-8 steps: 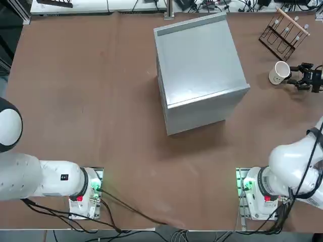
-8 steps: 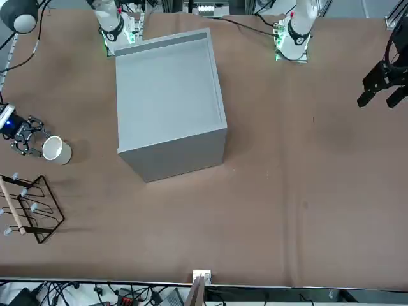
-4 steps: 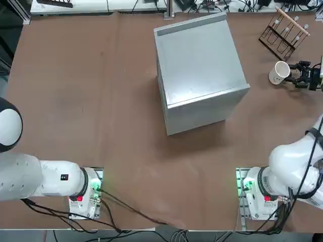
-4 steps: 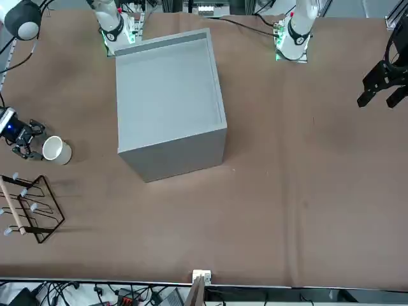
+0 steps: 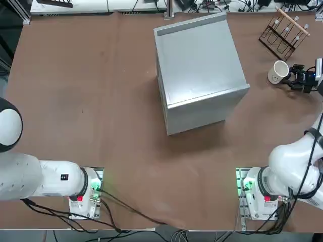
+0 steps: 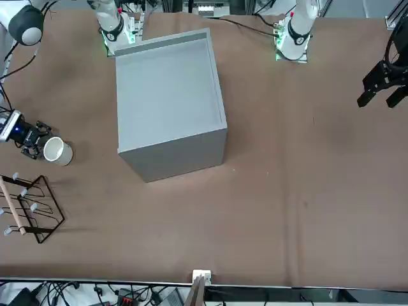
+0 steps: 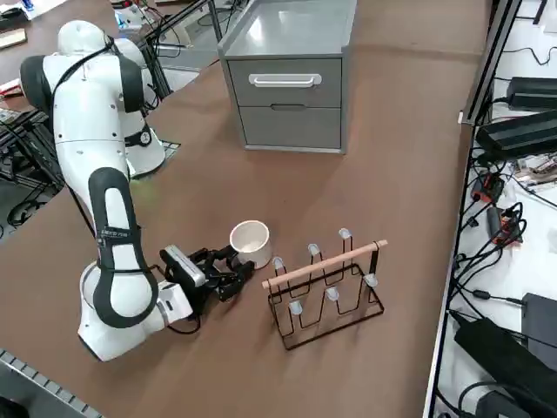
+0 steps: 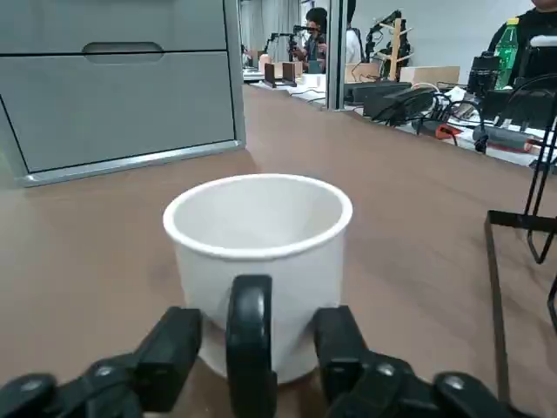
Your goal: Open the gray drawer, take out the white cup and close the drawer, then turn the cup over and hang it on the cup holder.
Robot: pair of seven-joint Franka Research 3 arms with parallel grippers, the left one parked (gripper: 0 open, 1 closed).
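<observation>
White cup (image 8: 258, 261) stood upright on the brown tabletop (image 5: 101, 91), beside the cup holder (image 7: 326, 283), right pincer (image 8: 257, 348) low behind it, fingers part-open astride its dark handle, not clamped, gray drawer (image 7: 285, 83) shut.

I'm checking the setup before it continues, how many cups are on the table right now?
1. The white cup stands upright on the table, between the cup holder and the right gripper. More could be hidden inside the closed gray drawer.

Four cameras covering one table
Overhead and front are facing opposite ways; side and wrist are sharing the white cup (image 7: 251, 242) and right gripper (image 7: 228, 272)
</observation>
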